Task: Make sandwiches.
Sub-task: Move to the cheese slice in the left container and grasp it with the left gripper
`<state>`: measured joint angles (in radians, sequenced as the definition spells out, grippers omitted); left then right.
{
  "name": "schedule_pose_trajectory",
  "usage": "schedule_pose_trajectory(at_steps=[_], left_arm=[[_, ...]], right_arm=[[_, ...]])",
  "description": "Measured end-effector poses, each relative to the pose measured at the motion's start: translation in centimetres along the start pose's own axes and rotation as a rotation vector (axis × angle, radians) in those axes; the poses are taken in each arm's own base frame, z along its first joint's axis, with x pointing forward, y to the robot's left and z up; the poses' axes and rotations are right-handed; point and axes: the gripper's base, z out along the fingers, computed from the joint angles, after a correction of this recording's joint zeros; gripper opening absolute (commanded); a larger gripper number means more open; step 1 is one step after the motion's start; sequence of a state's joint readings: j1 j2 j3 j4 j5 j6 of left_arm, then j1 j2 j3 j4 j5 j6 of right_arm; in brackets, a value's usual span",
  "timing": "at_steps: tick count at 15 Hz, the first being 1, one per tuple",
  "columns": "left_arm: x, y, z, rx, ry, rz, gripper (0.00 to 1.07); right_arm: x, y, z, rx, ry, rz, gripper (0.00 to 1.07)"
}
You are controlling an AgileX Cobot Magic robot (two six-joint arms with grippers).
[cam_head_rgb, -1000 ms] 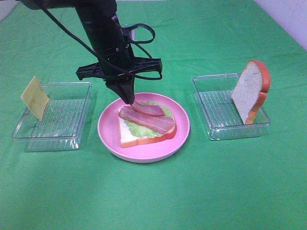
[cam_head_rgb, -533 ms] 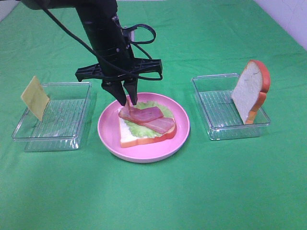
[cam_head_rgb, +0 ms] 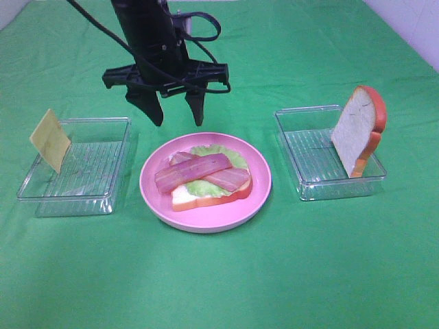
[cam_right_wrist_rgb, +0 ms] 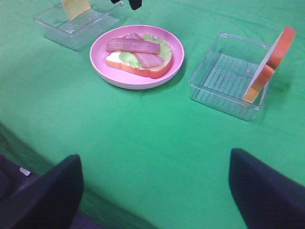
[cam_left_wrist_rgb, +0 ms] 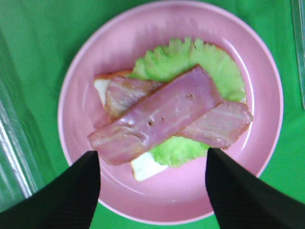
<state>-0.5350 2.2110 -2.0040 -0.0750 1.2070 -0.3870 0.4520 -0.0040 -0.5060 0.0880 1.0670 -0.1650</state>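
The cheese square point(cam_head_rgb: 49, 139) leans on the left tray's point(cam_head_rgb: 103, 200) outer wall, to the left of the left tool point(cam_head_rgb: 178, 118), which hangs wide open and empty behind the pink plate point(cam_head_rgb: 206, 223) holding the open sandwich point(cam_head_rgb: 206, 179). The top bread slice point(cam_head_rgb: 358, 130) stands in the right tray point(cam_head_rgb: 309, 186). The right tool point(cam_right_wrist_rgb: 152, 188), also open and empty, is well apart. Cheese is probably next, and the left arm is nearer.

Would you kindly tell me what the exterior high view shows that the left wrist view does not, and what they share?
Only the exterior high view: the cheese slice leaning in the left tray, and the second bread slice leaning in the right tray.
Only the left wrist view: small pits in the upper bacon strip, seen close from above.
Both: the pink plate with bottom bread, lettuce and two crossed bacon strips, and the open left gripper, holding nothing.
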Motion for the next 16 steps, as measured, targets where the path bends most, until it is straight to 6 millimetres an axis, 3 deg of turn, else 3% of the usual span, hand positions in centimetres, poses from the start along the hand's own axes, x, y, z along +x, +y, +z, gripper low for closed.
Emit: schedule_pose_trajectory(at_steps=[2,3,5,9,10,12,16], left_arm=[[-0.8,0.1,-1.4,-0.034,-0.068,0.024,0.64],[-1.2,0.6,-2.6,-0.050,-0.107,0.034,0.78],[-1.6,1.7,-2.8,-0.044,-0.107,0.030,0.83],[-2.6,4.7,-4.5,-0.019,-0.130,-0.015,0.82],[-2.9,6.2,-6.7,-0.030,-0.177,-0.024,0.82],[-2.9,7.5,-8.2,-0.039,-0.204,-0.045,0.82],[-1.4,11.5,-8.5,-0.122,-0.162,-0.107,0.82]], right_arm=[[0.0,0.0,0.0,0.000,0.000,0.000,0.76],[0.0,0.0,0.0,0.000,0.000,0.000,0.76],[0.0,0.0,0.0,0.000,0.000,0.000,0.76],[0.0,0.0,0.0,0.000,0.000,0.000,0.76],[0.0,0.0,0.0,0.000,0.000,0.000,0.76],[0.0,0.0,0.0,0.000,0.000,0.000,0.76],[0.0,0.0,0.0,0.000,0.000,0.000,0.76]])
